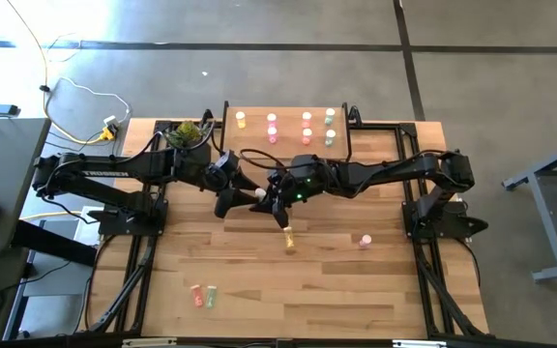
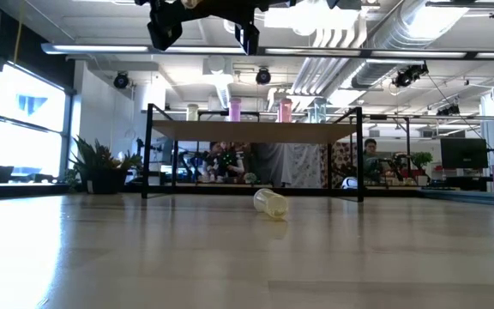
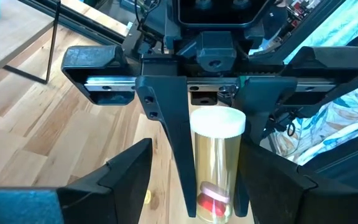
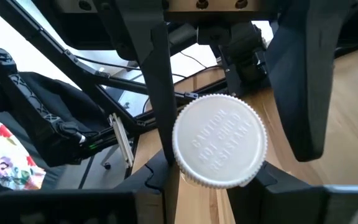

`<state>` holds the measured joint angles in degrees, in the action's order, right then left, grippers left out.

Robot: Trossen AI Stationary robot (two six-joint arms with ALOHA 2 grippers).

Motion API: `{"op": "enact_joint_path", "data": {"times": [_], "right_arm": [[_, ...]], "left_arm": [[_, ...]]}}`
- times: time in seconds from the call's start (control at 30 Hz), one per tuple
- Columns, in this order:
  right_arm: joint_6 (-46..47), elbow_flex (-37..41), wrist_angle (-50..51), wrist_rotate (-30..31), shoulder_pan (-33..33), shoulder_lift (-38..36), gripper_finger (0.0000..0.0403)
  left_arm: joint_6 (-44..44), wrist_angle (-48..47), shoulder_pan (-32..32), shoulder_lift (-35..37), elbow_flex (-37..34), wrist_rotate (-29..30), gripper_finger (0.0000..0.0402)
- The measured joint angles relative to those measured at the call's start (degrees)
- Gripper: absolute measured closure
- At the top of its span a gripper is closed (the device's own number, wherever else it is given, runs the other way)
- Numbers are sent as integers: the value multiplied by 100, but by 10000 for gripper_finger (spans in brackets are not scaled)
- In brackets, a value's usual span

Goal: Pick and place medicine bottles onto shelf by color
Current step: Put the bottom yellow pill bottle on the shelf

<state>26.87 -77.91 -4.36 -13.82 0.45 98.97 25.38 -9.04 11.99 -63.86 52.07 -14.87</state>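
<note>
Yellow medicine bottle [image 3: 216, 168] is mid-handover just off the shelf [image 1: 255, 132]: right end effector [image 1: 271, 196] clamps it, left end effector [image 1: 245, 193] gapes around it, so next the left needs to close, I'd say.

The light is bright and even. In the low view, long ceiling lamps [image 2: 256, 50] glow white, and a big window [image 2: 24, 129] on the left lets in daylight. The tabletop [image 2: 230, 257] shines pale there, and its near part looks soft and blurry. From above, the arms drop only faint shadows on the wood. In the left wrist view a yellow bottle [image 3: 216, 165] is sharp and has shiny streaks. In the right wrist view its white cap [image 4: 219, 149] glares.
</note>
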Motion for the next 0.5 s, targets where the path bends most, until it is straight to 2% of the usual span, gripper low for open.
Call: {"op": "enact_joint_path", "data": {"times": [0.2, 0.5], "right_arm": [[-14, 0, -19, 2, 0, 1, 308], [-14, 7, -98, 2, -4, 1, 308]], "left_arm": [[0, 2, 0, 0, 0, -12, 183], [-2, 23, -4, 9, 2, -53, 239]]}}
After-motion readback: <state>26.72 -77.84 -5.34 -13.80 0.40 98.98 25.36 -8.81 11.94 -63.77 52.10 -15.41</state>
